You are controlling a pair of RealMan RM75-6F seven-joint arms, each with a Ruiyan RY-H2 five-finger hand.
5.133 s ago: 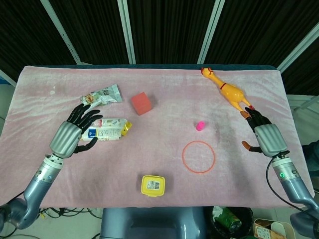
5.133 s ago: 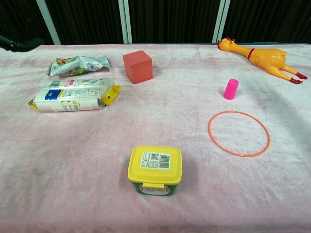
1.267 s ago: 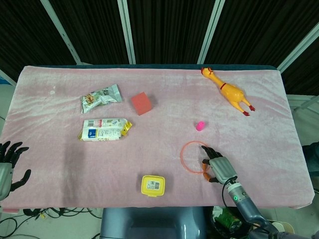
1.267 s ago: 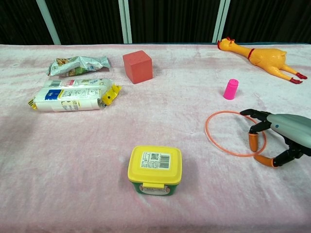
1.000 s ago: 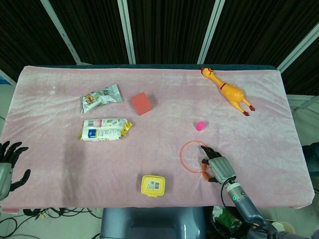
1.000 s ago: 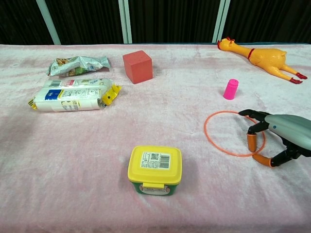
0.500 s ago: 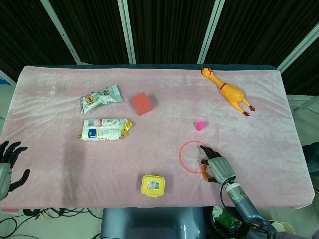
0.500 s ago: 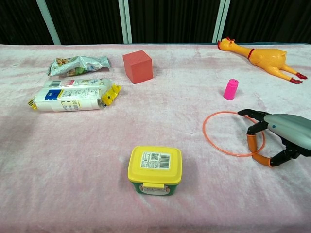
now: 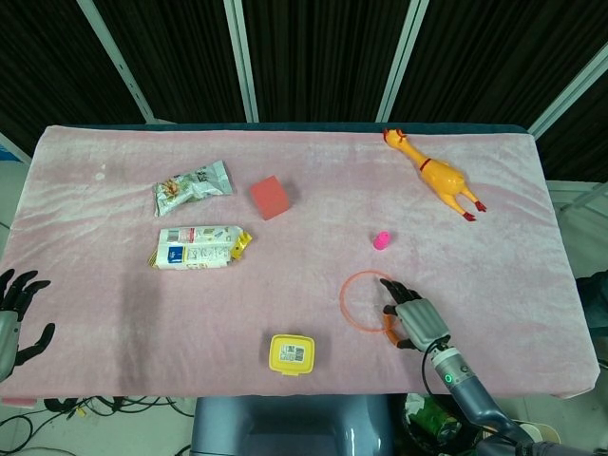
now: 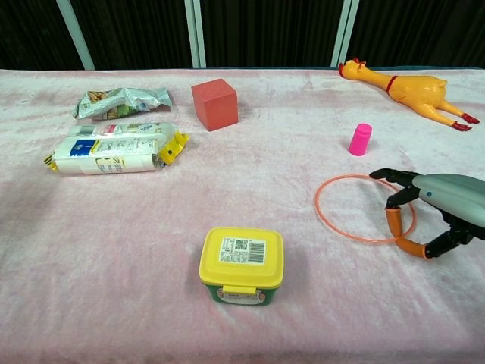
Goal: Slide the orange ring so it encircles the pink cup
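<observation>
The thin orange ring (image 9: 343,300) (image 10: 316,206) lies flat on the pink cloth, near the front right. The small pink cup (image 9: 381,239) (image 10: 360,139) stands upright just beyond the ring and outside it. My right hand (image 9: 413,321) (image 10: 436,203) reaches in from the right with its fingers spread and curved down. Its orange-tipped fingertips (image 10: 392,220) rest at the ring's right side, on or just inside the rim. It holds the rim between them. My left hand (image 9: 11,318) hangs open off the table's front left edge, far from both objects; the chest view does not show it.
A yellow-lidded container (image 9: 292,352) (image 10: 242,264) sits front centre, left of the ring. A red cube (image 9: 270,197) (image 10: 214,104), a snack bag (image 9: 193,186) and a milk pack (image 9: 199,247) lie at the left. A rubber chicken (image 9: 432,176) (image 10: 409,87) lies at the back right.
Over the last second the ring has slid a little to the left under my right hand's fingertips. The cup has not moved. My left hand has barely shifted.
</observation>
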